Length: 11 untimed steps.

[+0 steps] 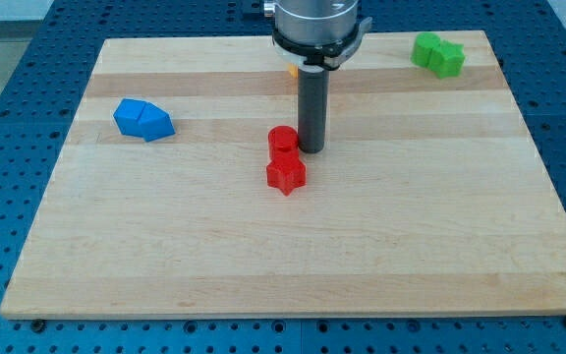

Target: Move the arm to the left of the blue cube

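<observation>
My tip (311, 148) on the board (362, 246), touching the red cylinder (282, 140) at its left; red star (286, 173) just below-left; no claw fitted, only a rod. Blue cube (143, 120) well left, slightly up. Approach barely begun; next, judged: travel left, skirting the reds, stopping beyond the cube's far side.

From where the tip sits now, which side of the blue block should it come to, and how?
No gripping: my tip only pushes. It stands beside the red blocks, to the view's right of the blue block. Probably pass around it and stop by its left face, on the bare board.
</observation>
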Each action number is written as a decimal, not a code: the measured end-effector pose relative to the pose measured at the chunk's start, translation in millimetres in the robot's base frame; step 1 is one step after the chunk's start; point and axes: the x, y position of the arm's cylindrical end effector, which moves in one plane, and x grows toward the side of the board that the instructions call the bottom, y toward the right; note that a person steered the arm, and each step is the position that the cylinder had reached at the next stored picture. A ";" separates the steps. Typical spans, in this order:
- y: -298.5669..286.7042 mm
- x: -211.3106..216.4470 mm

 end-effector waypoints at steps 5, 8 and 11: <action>-99.1 -67.1; -255.4 -108.7; -317.1 -52.3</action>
